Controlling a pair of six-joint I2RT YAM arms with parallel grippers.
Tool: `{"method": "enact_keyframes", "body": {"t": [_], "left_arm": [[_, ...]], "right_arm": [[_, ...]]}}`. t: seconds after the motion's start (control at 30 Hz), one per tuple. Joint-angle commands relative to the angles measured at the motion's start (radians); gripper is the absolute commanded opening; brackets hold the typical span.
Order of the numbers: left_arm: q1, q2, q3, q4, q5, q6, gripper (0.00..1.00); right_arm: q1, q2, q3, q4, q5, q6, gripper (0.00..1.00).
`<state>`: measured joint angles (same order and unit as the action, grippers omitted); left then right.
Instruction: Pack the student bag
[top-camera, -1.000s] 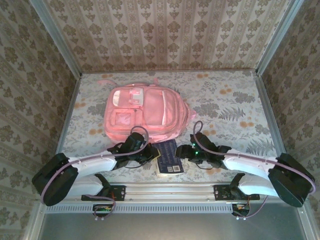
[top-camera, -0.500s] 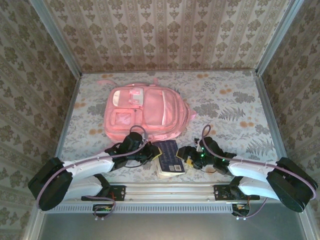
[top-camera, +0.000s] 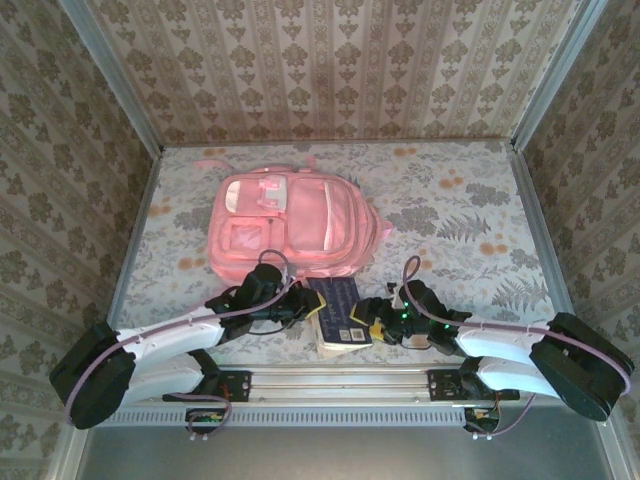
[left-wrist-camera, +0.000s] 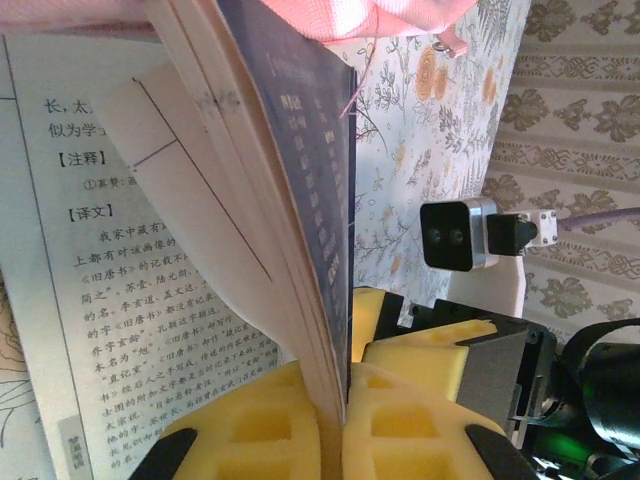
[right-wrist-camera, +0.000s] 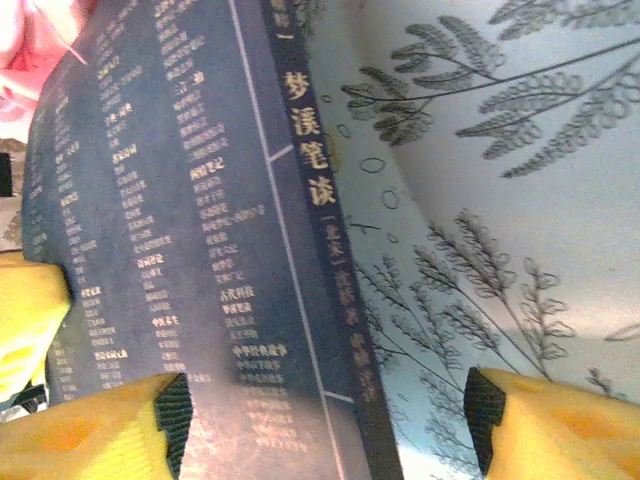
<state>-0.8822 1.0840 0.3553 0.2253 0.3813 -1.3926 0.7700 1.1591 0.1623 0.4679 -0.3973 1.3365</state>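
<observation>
The student bag (top-camera: 290, 225), a big pink backpack, lies flat at the table's middle left, pockets up. Its pink fabric edges the left wrist view (left-wrist-camera: 400, 15) and the right wrist view (right-wrist-camera: 30, 40). Just in front of it lies a dark blue book (top-camera: 336, 312). My left gripper (top-camera: 306, 306) is shut on the book's cover and a few pages (left-wrist-camera: 300, 200), holding them raised off the printed page below; the left gripper (left-wrist-camera: 345, 420) shows its yellow pads pressed together. My right gripper (top-camera: 366, 326) stands open at the book's right edge, and the right gripper (right-wrist-camera: 320, 430) straddles the spine (right-wrist-camera: 330, 280).
The flowered tablecloth (top-camera: 450, 220) lies bare to the right of the bag. Patterned walls close in the table on three sides. A metal rail (top-camera: 340, 380) runs along the near edge by the arm bases.
My right gripper has moved slightly nearer, along the book's right edge. The left arm has lifted slightly, still gripping the cover.
</observation>
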Motion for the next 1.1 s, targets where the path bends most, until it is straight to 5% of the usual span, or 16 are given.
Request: {"method": "enact_keyframes", "body": {"t": [0.0,0.13,0.4,0.47,0.63,0.73,1.07], "left_arm": [[-0.005,-0.010,0.053,0.073,0.010,-0.004,0.00],[-0.006,0.002,0.058,0.069,0.017,0.006,0.00],[-0.005,-0.015,0.041,-0.010,-0.016,0.035,0.01],[-0.003,-0.016,0.040,-0.031,-0.016,0.043,0.09],[0.007,-0.029,0.072,-0.147,-0.023,0.090,0.50],[0.018,-0.057,0.105,-0.254,-0.034,0.140,0.65],[0.096,-0.077,0.222,-0.343,0.030,0.219,0.86]], "right_arm": [[0.029,0.042,-0.014,0.100,0.014,0.043,0.69],[0.045,0.014,-0.008,0.126,0.035,0.057,0.52],[0.043,-0.283,-0.028,-0.114,0.142,0.046,0.09],[0.040,-0.379,-0.031,-0.207,0.174,0.040,0.02],[0.015,-0.493,-0.049,-0.285,0.171,0.043,0.00],[0.014,-0.529,-0.034,-0.326,0.162,0.019,0.00],[0.009,-0.656,0.163,-0.508,0.174,-0.091,0.00]]}}
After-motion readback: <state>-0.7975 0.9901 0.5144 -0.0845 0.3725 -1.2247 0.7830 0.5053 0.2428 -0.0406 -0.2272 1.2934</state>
